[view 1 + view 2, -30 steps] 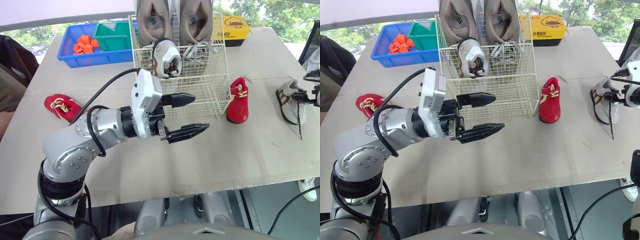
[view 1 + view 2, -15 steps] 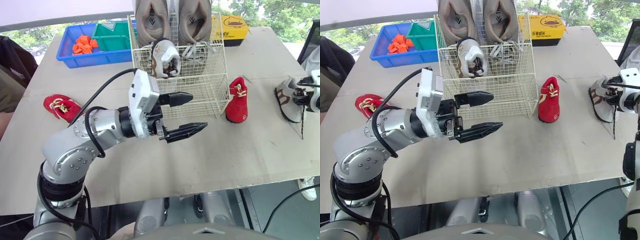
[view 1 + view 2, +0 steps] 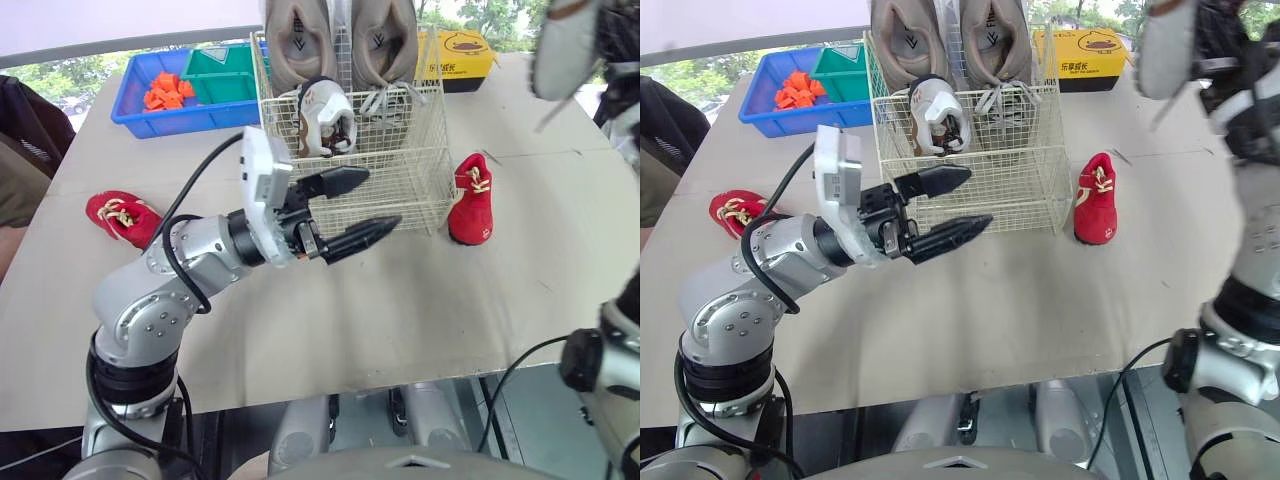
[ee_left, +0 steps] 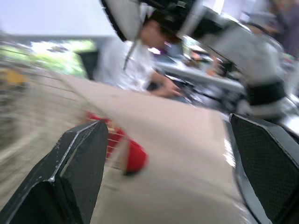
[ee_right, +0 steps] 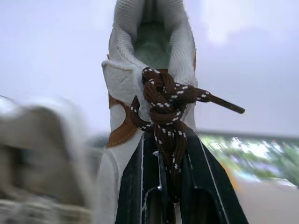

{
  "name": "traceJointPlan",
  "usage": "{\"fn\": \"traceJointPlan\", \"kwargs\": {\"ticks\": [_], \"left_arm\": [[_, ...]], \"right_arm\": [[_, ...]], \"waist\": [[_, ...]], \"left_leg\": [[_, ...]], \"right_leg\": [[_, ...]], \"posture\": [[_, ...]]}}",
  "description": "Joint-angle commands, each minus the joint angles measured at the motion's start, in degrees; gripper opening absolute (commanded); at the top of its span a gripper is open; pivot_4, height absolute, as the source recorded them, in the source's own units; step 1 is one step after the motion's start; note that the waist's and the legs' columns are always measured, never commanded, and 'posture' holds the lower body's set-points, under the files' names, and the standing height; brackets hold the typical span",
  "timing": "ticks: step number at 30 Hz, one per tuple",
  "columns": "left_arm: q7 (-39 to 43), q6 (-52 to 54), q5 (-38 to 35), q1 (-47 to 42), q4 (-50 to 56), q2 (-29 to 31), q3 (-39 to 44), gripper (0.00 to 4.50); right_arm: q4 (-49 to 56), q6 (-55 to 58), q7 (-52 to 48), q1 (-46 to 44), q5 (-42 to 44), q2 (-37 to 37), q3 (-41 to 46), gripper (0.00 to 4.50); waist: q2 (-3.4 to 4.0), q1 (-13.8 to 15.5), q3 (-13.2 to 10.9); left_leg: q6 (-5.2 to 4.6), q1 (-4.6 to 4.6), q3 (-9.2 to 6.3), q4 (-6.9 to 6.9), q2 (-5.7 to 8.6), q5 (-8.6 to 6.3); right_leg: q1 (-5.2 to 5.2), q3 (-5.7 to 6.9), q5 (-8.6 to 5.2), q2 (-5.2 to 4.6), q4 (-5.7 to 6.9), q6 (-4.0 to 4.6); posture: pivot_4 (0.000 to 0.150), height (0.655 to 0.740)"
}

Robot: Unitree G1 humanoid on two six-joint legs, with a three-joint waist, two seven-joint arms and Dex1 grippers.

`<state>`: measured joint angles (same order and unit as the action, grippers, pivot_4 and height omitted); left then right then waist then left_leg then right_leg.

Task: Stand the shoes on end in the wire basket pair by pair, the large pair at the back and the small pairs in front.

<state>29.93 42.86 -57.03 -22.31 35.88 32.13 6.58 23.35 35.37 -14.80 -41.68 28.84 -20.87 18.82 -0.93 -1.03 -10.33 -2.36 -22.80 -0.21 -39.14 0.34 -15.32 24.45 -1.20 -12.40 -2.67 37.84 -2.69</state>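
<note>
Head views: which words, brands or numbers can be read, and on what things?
Yellow box: dark logo with "乐享成长" below.
Large shoes in the basket: a V-like mark on each sole, no letters.
No other text reads clearly.

The left arm (image 3: 150, 310) is made of rounded silver-grey metal segments, studded with small screws at the elbow. A black cable (image 3: 192, 183) loops to a white boxy wrist housing (image 3: 257, 185). The left gripper (image 3: 384, 195) has two black tapered fingers (image 3: 335, 181). The right arm (image 3: 1252, 240), blurred, seems pale grey with a black joint.
</note>
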Motion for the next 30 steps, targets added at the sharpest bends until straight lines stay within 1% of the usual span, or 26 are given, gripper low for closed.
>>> {"fn": "traceJointPlan", "kwargs": {"ticks": [1, 3, 5, 7, 9, 11, 15, 19, 22, 28, 30], "left_arm": [[-1.71, -2.16, -3.87, 1.67, 3.43, -0.59, 4.33, 4.50], [-2.59, -2.82, -5.67, 3.51, 4.69, -0.89, 6.12, 4.50], [-2.15, -3.05, -5.49, 6.40, 6.79, 0.59, 7.24, 4.50], [-2.74, -3.20, -5.39, 8.46, 8.06, 2.46, 9.39, 4.50], [-3.50, -3.72, -6.08, 9.52, 8.57, 3.62, 11.06, 4.50], [-4.52, -4.31, -6.16, 10.52, 9.16, 3.97, 11.99, 4.50], [-5.92, -5.07, -5.86, 11.84, 10.45, 4.27, 11.91, 4.50], [-6.85, -5.90, -4.89, 11.99, 10.95, 4.17, 11.14, 4.50], [-6.93, -6.48, -4.10, 11.77, 10.42, 4.11, 10.49, 4.50], [-6.40, -7.82, -2.06, 12.07, 9.24, 3.52, 9.03, 4.50], [-6.15, -8.16, -1.58, 12.72, 9.05, 3.61, 9.00, 4.50]], "right_arm": [[0.98, -9.89, 3.41, -0.97, -5.27, 4.63, -5.00, 0.04], [-1.22, -15.04, 5.19, -1.24, -8.19, 8.36, -7.69, 0.04], [-4.17, -22.08, 4.12, -1.06, -12.41, 10.73, -12.36, 0.04], [-7.86, -28.41, 4.33, 0.92, -15.50, 14.19, -16.06, 0.04], [-11.04, -32.30, 4.91, 3.09, -16.81, 16.85, -17.27, 0.04], [-14.79, -37.10, 4.82, 4.93, -19.28, 17.89, -18.54, 0.04], [-22.54, -43.51, 4.74, 5.61, -21.80, 19.59, -19.80, 0.04], [-29.29, -46.97, 5.11, 6.75, -24.85, 19.36, -20.54, 0.04], [-31.67, -48.12, 5.34, 7.53, -27.03, 18.02, -20.67, 0.04], [-31.86, -47.75, 5.19, 10.73, -27.68, 16.82, -20.22, 0.04], [-29.87, -46.56, 4.69, 13.22, -27.38, 16.16, -20.04, 0.04]], "waist": [[-0.01, 0.27, 0.00], [-0.01, 0.53, 0.00], [-0.01, 0.45, 0.00], [-0.02, 0.23, 0.01], [-0.03, 0.15, 0.01], [-0.03, 0.27, 0.02], [-0.02, 0.17, 0.01], [-0.04, 0.07, 0.02], [-0.04, 0.07, 0.02], [-0.06, 0.15, 0.04], [-0.10, 0.21, 0.07]], "left_leg": [[0.00, -0.01, 0.00, 0.00, 0.01, 0.00], [0.03, -0.10, -0.05, 0.00, 0.05, 0.02], [0.26, -0.14, -0.07, 0.00, 0.10, 0.15], [0.27, -0.15, -0.04, 0.02, 0.16, 0.15], [0.27, -0.10, -0.05, 0.08, 0.14, 0.15], [0.28, -0.08, -0.12, 0.10, 0.12, 0.16], [0.27, -0.06, -0.11, 0.10, 0.16, 0.15], [0.26, 0.08, -0.10, 0.10, 0.14, 0.14], [0.26, 0.08, -0.10, 0.10, 0.13, 0.15], [0.22, 0.09, -0.11, 0.10, 0.14, 0.12], [0.20, 0.09, -0.12, 0.10, 0.14, 0.11]], "right_leg": [[0.00, 0.01, 0.00, -0.01, 0.00, 0.00], [0.02, 0.08, 0.00, -0.07, -0.10, 0.01], [0.01, 0.11, 0.00, -0.12, -0.19, 0.01], [0.02, 0.07, 0.00, -0.17, -0.22, 0.01], [0.03, 0.09, 0.00, -0.14, -0.20, 0.01], [0.02, 0.15, 0.00, -0.12, -0.15, 0.02], [0.01, 0.12, 0.00, -0.15, -0.14, 0.03], [-0.06, 0.11, 0.00, -0.11, -0.13, 0.04], [-0.06, 0.11, -0.01, -0.10, -0.12, 0.04], [-0.08, 0.09, 0.00, -0.10, -0.13, 0.04], [-0.09, 0.11, -0.01, -0.10, -0.13, 0.04]], "posture": [[0.150, 0.7400], [0.150, 0.7400], [0.150, 0.7400], [0.150, 0.7400], [0.150, 0.7400], [0.150, 0.7400], [0.150, 0.7400], [0.150, 0.7400], [0.150, 0.7400], [0.150, 0.7400], [0.150, 0.7400]]}}
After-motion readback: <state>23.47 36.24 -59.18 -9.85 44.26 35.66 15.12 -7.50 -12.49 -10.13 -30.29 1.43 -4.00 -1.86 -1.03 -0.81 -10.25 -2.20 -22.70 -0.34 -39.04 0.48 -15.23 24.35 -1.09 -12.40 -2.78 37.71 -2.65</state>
